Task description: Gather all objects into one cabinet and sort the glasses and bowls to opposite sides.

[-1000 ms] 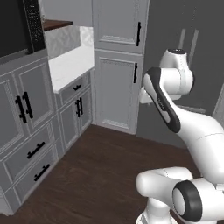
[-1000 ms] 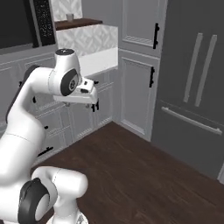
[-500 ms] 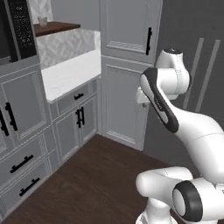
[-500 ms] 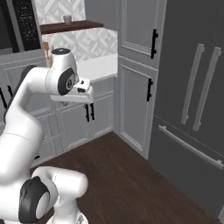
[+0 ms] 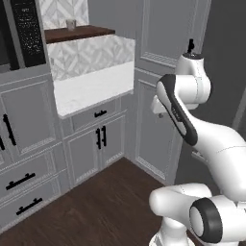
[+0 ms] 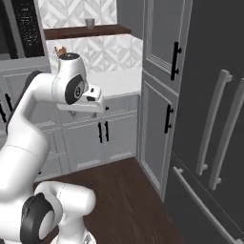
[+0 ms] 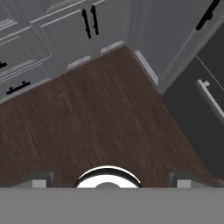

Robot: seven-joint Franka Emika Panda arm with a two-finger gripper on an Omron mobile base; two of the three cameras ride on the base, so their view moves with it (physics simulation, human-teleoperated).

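On the far left of the left base view a black oven is set into the grey cabinetry, and just to its right a dark wooden shelf carries a small greyish tumbler, standing upright against the patterned backsplash; the right base view shows the same tumbler on the shelf above the white surface. Below that surface stand lower cupboards with short black handles. The white arm rises from the base, folds at its dark elbow and bends over, so the wrist sits at about the height of the surface and the hand faces down. In the hand view the end effector looks straight down at the dark wooden floor, its two fingertips set far apart at the bottom edge, jaws wide with nothing between them. It hangs well apart from the tumbler. To the right stand a tall grey panelled cabinet and a dark refrigerator with long bar handles.
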